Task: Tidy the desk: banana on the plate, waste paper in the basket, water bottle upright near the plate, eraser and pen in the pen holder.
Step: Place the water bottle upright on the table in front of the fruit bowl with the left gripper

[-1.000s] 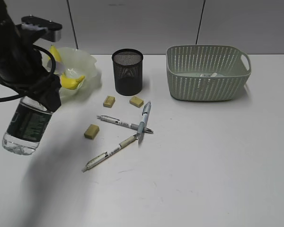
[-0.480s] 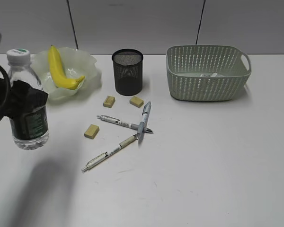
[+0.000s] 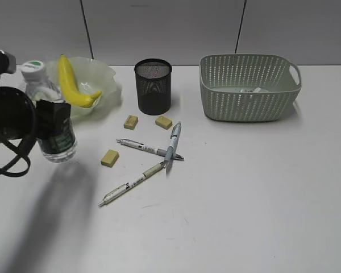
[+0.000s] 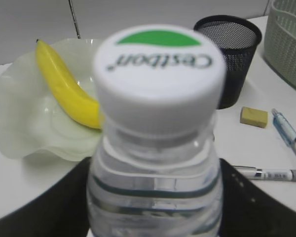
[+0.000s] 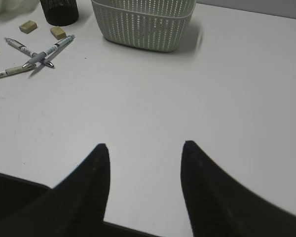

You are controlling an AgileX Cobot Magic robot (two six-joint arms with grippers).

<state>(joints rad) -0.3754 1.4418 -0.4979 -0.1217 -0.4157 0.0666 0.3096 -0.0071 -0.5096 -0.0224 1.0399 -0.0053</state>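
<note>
Your bright yellow banana already lies in the wavy pale green glass plate, and the left gripper carries the clear green-labelled water bottle upright just beside that plate, jaws clamped on it. Three tan erasers and three pens lie on the white worktop right of the plate; the right gripper idles, jaws apart and empty.

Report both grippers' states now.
Left gripper: shut on the water bottle.
Right gripper: open, holding nothing.
</note>
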